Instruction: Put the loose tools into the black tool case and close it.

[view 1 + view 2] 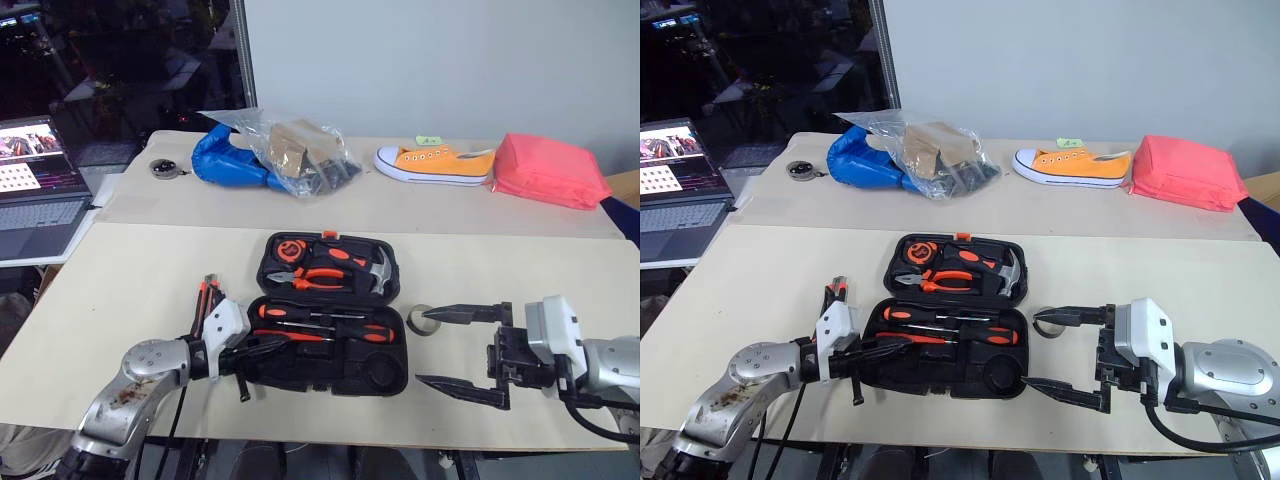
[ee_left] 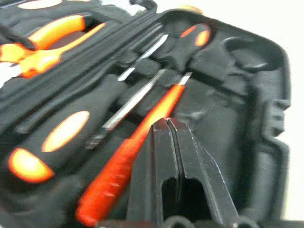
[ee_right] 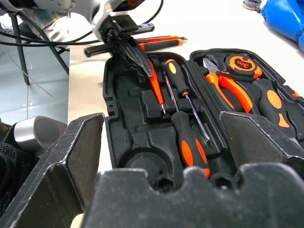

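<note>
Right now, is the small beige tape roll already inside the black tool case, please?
No, the tape roll lies on the table beside the open tool case.

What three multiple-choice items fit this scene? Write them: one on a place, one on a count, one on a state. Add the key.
1. The tape roll lies:
A. inside the case lid
B. on the table, just right of the black tool case
C. on the laptop

2. The orange-and-black-handled screwdrivers in the near half of the case number:
A. two
B. none
C. five

3. The right pincer is:
A. shut on the tape roll
B. shut and empty
C. open

Key: 1 B, the roll sits on bare tabletop between the case and the right pincer. 2 A, two such handles lie side by side in the recesses, beside a slim orange driver. 3 C, its two fingers stand wide apart with nothing between them.
</note>
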Robot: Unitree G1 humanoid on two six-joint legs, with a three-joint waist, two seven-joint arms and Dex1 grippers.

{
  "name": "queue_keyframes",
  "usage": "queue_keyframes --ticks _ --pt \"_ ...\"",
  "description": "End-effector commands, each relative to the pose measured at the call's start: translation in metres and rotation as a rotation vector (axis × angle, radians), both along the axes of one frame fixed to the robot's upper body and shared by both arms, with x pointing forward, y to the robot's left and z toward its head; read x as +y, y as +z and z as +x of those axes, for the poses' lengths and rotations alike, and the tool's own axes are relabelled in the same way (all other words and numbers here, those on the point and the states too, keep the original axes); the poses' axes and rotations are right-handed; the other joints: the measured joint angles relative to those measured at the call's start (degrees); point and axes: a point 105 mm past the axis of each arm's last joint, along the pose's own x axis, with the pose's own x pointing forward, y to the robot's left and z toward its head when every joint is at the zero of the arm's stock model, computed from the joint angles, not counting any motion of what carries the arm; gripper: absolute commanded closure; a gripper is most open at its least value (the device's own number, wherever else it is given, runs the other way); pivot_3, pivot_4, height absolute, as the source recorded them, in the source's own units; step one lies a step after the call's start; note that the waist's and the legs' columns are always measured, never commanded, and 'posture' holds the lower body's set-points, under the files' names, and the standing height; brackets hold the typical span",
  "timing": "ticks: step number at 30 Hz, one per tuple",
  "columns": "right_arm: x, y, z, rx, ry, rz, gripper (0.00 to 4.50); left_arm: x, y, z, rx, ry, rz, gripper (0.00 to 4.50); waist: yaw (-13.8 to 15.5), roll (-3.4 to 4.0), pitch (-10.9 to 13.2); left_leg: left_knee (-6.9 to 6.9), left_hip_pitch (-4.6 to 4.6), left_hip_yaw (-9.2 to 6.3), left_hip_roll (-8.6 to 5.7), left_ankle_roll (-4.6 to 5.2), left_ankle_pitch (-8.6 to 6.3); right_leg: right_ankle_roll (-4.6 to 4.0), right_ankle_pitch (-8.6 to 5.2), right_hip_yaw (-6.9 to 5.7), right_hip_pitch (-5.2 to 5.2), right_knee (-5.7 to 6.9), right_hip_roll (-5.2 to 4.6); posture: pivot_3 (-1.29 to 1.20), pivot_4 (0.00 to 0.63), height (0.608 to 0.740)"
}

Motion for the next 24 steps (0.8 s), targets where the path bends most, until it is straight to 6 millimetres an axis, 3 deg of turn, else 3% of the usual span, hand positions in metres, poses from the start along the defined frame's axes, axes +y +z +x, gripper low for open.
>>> queue_keyframes --ticks 1,8,15,24 --pt "0.002 0.008 -0.003 -0.028 0.012 -0.001 0.0 -0.002 -0.002 0.003 -0.006 0.006 0.009 4.46 0.0 0.0 0.0 0.0 -0.01 0.0 0.0 0.0 0.0 0.0 0.0 0.0 -0.01 0.0 0.0 0.0 0.15 0.74" --pt "0.002 0.008 -0.003 -0.03 0.008 0.001 0.0 -0.008 0.008 0.006 -0.03 -0.001 -0.015 4.46 0.0 0.0 0.0 0.0 -0.01 0.0 0.0 0.0 0.0 0.01 0.0 -0.01 0.0 0.0 -0.01 0.0 0.15 0.74" --pt "0.003 0.007 -0.002 -0.029 0.011 0.005 0.0 -0.017 0.024 -0.016 0.028 -0.14 -0.1 4.46 -0.2 -0.03 0.0 -0.01 -0.07 0.0 0.02 0.0 0.0 0.01 0.0 -0.05 -0.04 0.0 0.02 0.0 0.15 0.74" --pt "0.004 0.007 -0.003 -0.029 0.013 0.008 0.0 -0.009 0.0 -0.017 0.072 -0.131 0.039 4.46 -0.1 -0.03 0.0 -0.03 -0.04 -0.01 0.0 0.0 0.0 0.0 -0.02 -0.02 -0.03 -0.01 0.02 0.0 0.15 0.74"
